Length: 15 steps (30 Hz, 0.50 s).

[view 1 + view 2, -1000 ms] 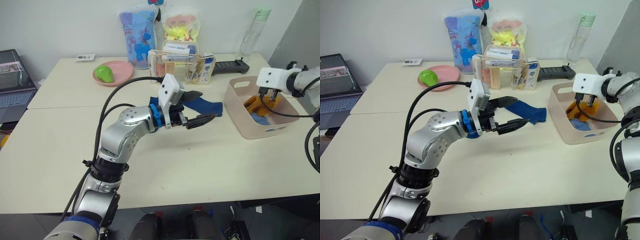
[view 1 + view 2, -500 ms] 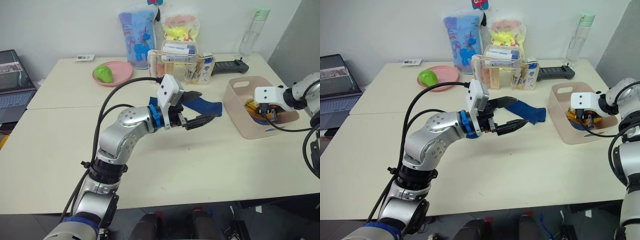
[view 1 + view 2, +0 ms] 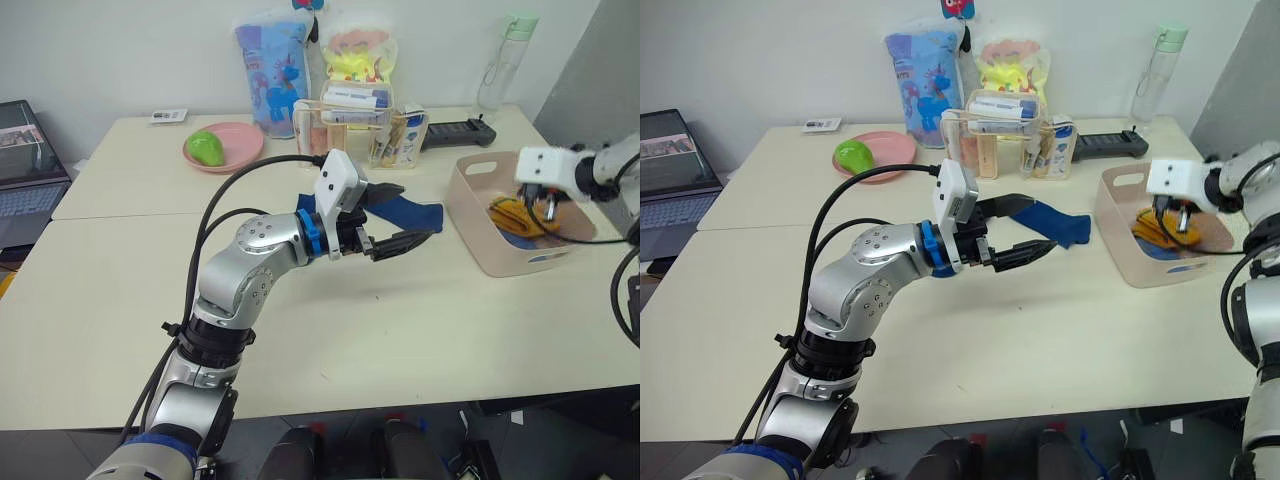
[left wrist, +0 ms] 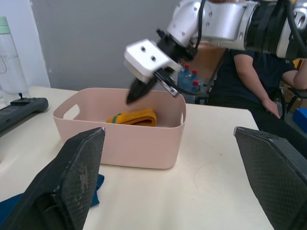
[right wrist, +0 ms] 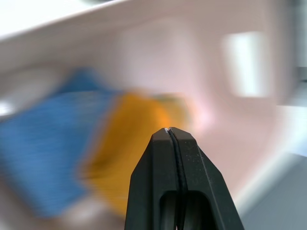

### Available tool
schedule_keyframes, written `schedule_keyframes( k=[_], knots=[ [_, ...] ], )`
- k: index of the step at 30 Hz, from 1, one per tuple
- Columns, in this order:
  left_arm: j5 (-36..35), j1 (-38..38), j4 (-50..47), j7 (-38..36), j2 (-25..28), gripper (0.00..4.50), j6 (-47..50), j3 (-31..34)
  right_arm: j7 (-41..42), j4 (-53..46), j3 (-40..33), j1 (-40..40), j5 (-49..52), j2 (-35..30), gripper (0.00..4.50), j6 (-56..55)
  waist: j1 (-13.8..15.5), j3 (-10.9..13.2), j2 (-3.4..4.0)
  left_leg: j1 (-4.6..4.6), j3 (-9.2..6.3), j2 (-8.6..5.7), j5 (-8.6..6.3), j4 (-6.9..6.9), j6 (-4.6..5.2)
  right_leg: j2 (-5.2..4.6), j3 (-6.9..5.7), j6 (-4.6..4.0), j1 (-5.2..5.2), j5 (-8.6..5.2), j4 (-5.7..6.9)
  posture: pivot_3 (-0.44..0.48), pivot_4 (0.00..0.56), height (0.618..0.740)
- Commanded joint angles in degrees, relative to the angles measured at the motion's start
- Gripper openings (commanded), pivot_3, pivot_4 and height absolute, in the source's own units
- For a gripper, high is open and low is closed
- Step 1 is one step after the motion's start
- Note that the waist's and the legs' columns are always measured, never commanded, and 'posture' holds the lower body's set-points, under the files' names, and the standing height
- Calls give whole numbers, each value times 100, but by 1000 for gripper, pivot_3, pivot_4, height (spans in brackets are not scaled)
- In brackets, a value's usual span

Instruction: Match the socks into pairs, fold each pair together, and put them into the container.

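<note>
The pale pink container (image 3: 478, 238) stands at the table's right. Inside it lie a folded mustard yellow pair (image 3: 510, 214) and light blue socks (image 3: 522, 239). My right gripper (image 3: 546, 209) hangs just above the mustard pair, shut and empty; its wrist view has the shut fingertips (image 5: 171, 133) over the mustard (image 5: 120, 143) and light blue (image 5: 43, 143) knit. My left gripper (image 3: 418, 209) hovers open mid-table, pointing at the container, nothing between its fingers. A navy blue sock (image 3: 1058, 223) lies flat on the table just beyond it, left of the container (image 4: 120, 139).
Along the back edge stand a round pink plate (image 3: 222, 147) with a green item, a clear organiser box (image 3: 345, 115), two printed bags, a bottle (image 3: 497, 65) and a black bar (image 3: 455, 133). A laptop (image 3: 20, 170) sits far left. A seated person (image 4: 249, 72) is beyond the container.
My right gripper dipped into the container, then rose a little, leaving the mustard pair inside. The left arm and navy sock have not moved.
</note>
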Motion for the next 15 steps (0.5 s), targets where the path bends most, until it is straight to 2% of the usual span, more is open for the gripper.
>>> schedule_keyframes(
  k=[1, 8, 15],
  knots=[
    [5, -65, -151, -12, -6, 4500, -64, -8, -704, 98, 311, 90, -464, -13, 16, -145, 1, 0, 0, 0, 0, -1, 0, 1, 0, 0, 0, 0, 1, 0, 0, 0, 150, 740],
    [24, -84, -160, -19, 20, 4500, -44, -14, -777, 311, 579, 452, -729, 193, 16, -195, -6, 0, 0, -1, 4, -1, 0, 2, 0, -1, 2, 0, 1, 0, 1, 0, 150, 740],
    [-1, -15, -254, 49, 46, 4500, 9, 26, -144, 380, 439, 607, -543, 294, 16, -88, -12, 0, 0, 1, 3, -1, 0, 3, 0, -1, 2, 0, 1, 0, 1, 0, 150, 740]
  ],
)
